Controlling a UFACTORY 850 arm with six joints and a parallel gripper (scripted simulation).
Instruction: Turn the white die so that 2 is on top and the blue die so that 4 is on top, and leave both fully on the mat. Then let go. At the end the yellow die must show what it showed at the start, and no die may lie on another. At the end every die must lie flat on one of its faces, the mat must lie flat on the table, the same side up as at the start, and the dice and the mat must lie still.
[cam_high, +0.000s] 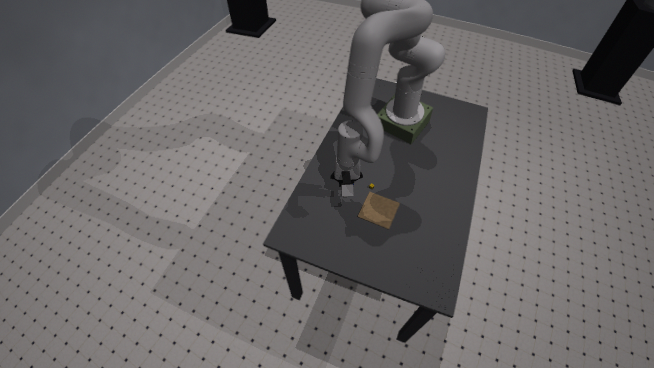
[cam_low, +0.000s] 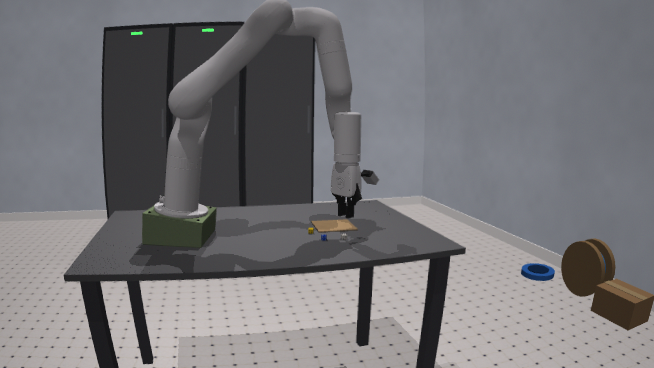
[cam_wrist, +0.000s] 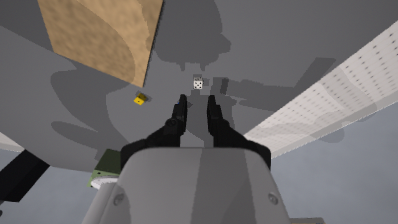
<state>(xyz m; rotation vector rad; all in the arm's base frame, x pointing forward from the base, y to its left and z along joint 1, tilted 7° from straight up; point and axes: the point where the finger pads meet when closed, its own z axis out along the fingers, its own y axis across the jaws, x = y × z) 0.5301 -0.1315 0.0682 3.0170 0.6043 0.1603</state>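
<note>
The fingers stood partly drawn together, with a narrow gap between them through which only the dark bench (cam_low: 150, 260) showed. They pinched nothing. In the exterior view they hung well above the bench, near the mat (cam_wrist: 100, 35).

In the wrist view the white die (cam_wrist: 198, 83) lay just beyond the fingertips and in line with the gap. It was apart from them and rested flat on the bench, off the mat and near the mat's edge. Its upper face carried several pips, too small to count with confidence.

The blue die (cam_low: 323, 238) did not appear in the wrist view and was probably hidden behind a finger. The exterior view showed it on the bench just off the mat's near edge, beside the white die but not touching it. Its top face could not be read.

The yellow die (cam_wrist: 140, 99) also lay flat on the bench, off the mat and close to one of the mat's corners, apart from the other two dice.

The mat lay flat and bore no die.

Judged progress: the task was at an early stage. Neither the white nor the blue die was on the mat, and neither was in the grip. Both still had to be turned, placed and released. The narrowed fingers, aligned with the white die, suggested an approach towards it.
</note>
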